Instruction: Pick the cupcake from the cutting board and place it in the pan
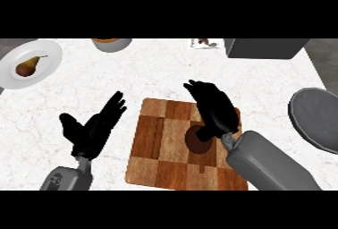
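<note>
Cupcake (196, 139), dark brown, sitting on the cutting board (158, 147) toward its right edge, mostly in view, only its upper right part covered by the right thumb. Head view only: right hand poised just beyond and to the right of the cupcake, fingers straight and held together, pointing toward the counter's (158, 71) far edge, thumb over the cupcake's right side, nothing pinched yet; contact impossible to confirm. Left hand (95, 125) spread and resting off the board's left edge, fingers up, well apart from the cupcake. Pan (317, 118), grey, at the counter's right edge, to the right of the board and the right hand, so clearly the nearer arm's job. Probably a matter of closing round the cupcake, then carrying rightward. Plate (46, 53) with a pear (27, 67) at the far left corner.
</note>
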